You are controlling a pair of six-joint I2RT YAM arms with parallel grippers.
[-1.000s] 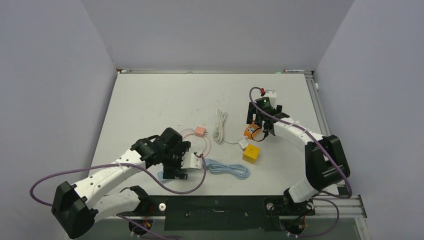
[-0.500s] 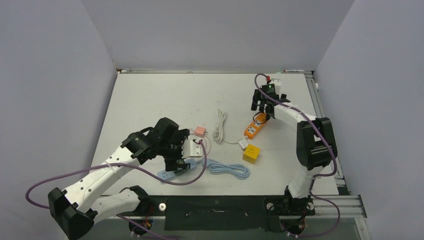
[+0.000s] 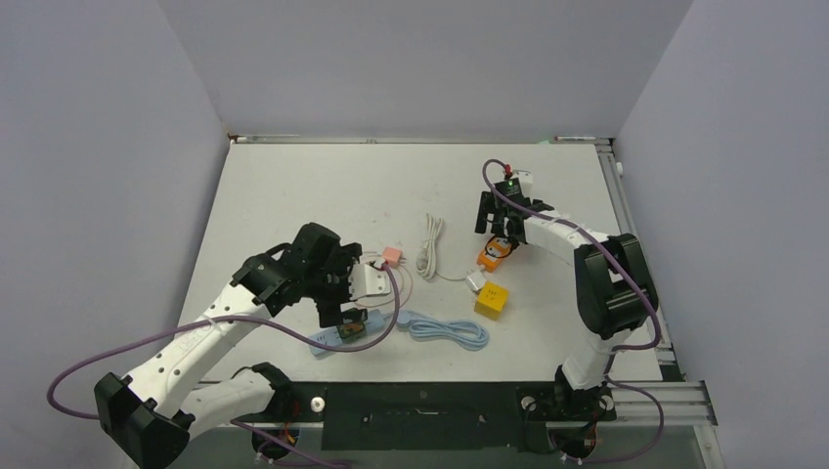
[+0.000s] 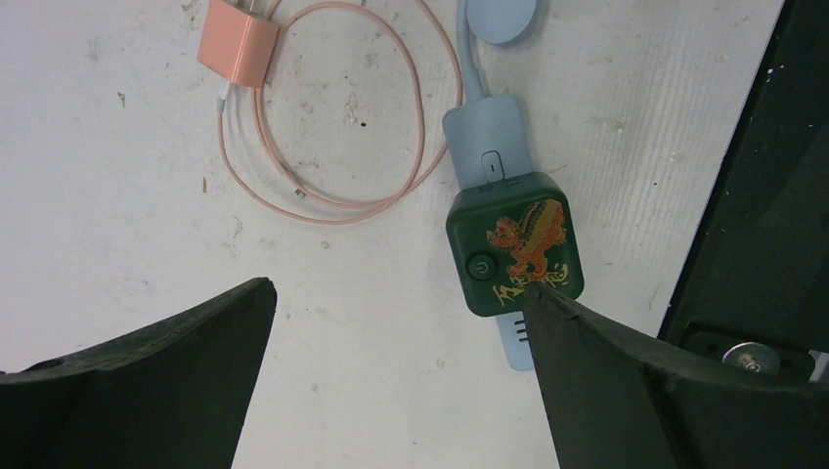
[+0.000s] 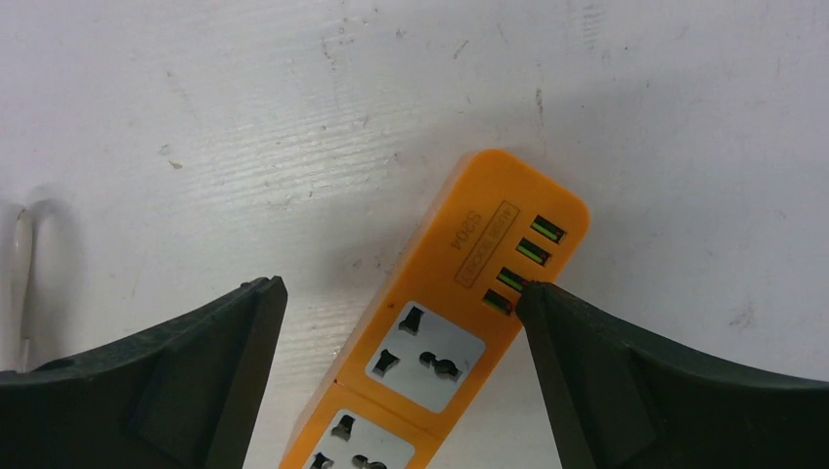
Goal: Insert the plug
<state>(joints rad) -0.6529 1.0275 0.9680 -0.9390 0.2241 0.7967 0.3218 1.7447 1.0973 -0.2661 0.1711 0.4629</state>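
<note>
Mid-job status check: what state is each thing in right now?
Left tool: open, empty, over the green adapter.
Right tool: open, empty, over the orange power strip.
Green adapter: seated on the blue power strip.
Pink charger: unplugged, lying on the table.
Orange power strip: visible sockets empty.

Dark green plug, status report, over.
Both jaws open, empty. Left gripper above dark green square plug on pale blue power strip. Right gripper above orange plastic power strip. Nothing blocking.
</note>
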